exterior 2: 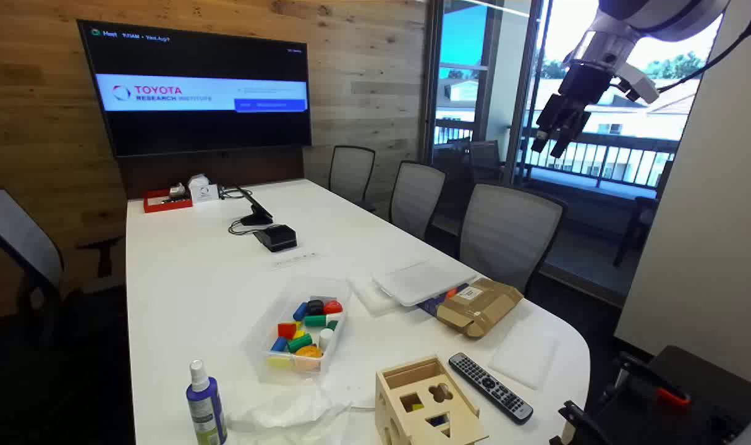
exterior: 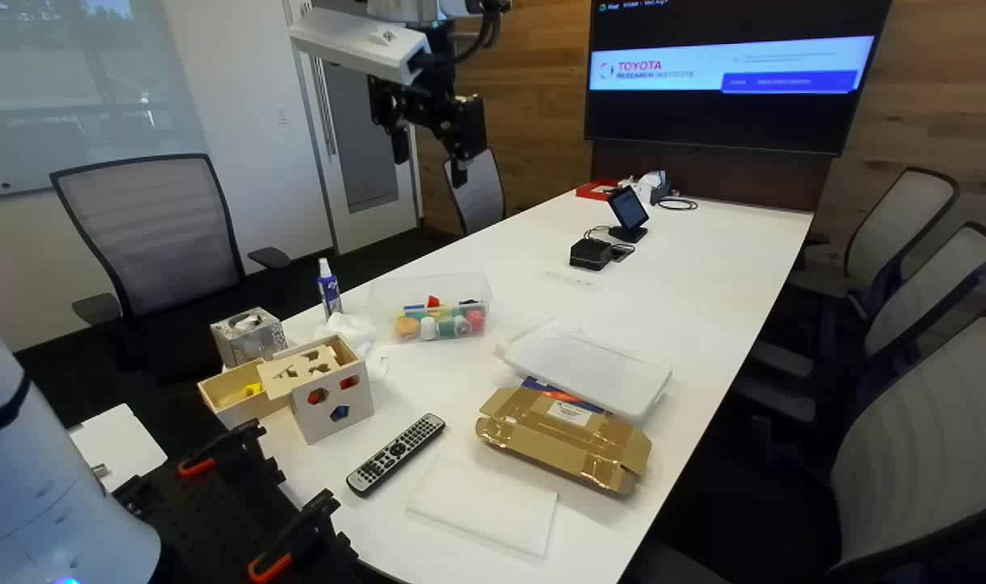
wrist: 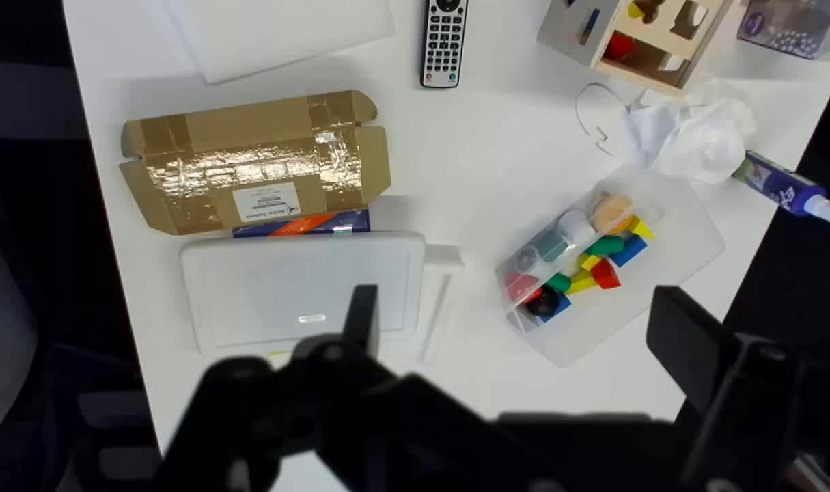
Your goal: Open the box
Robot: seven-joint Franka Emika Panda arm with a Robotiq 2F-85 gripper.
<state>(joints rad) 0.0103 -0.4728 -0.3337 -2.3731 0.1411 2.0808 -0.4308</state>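
Observation:
The box (exterior: pixel 564 434) is flat tan-brown cardboard with shiny tape and a white label. It lies on the table near the right edge in an exterior view, and it also shows in an exterior view (exterior 2: pixel 483 304) and at upper left in the wrist view (wrist: pixel 251 164). Small flaps stick out at both its short ends. No lid is raised. My gripper (exterior: pixel 430 154) is high above the table, well apart from the box, and also shows in an exterior view (exterior 2: pixel 549 147). In the wrist view its fingers (wrist: pixel 517 301) are wide apart with nothing between them.
A translucent white lid (wrist: pixel 305 290) and a blue-orange packet (wrist: pixel 319 224) lie against the box's far side. A black remote (exterior: pixel 396 454), a white sheet (exterior: pixel 483 507), a wooden toy box (exterior: pixel 334 397) and a clear container of coloured pieces (exterior: pixel 440 312) are nearby.

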